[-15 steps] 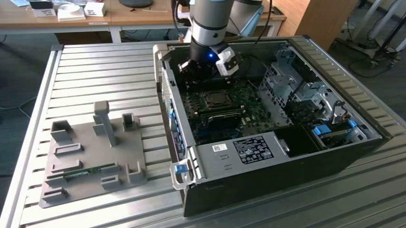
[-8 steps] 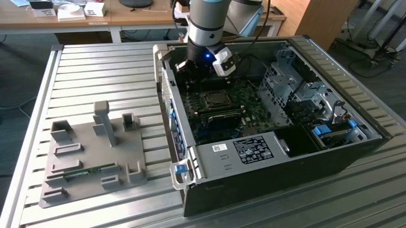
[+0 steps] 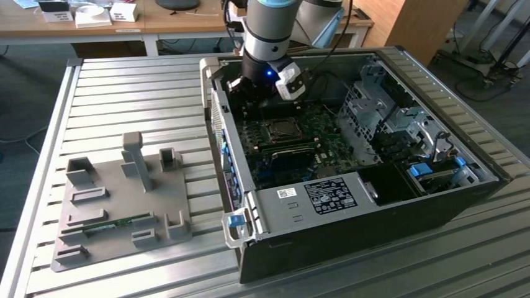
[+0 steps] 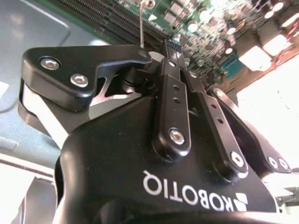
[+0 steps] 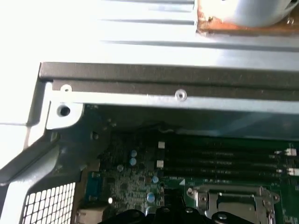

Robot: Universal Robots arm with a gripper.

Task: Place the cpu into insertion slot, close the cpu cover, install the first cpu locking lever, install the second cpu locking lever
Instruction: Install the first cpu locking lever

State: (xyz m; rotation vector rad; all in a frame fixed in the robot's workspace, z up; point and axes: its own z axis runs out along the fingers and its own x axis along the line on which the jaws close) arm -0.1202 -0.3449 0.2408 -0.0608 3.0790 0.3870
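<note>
The gripper (image 4: 176,46) hangs inside the case, fingers pressed together, near the insertion slot (image 3: 282,129) mid-motherboard (image 3: 329,141). The cpu cover (image 5: 233,201) looks already down; I can't tell whether the levers are locked.

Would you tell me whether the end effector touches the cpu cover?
Cannot tell. In the first wrist view the end effector lies beside the cpu cover, any contact out of frame.

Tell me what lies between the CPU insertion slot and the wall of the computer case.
In the first wrist view, long black memory slots on the green board lie between the insertion slot and the case wall.
</note>
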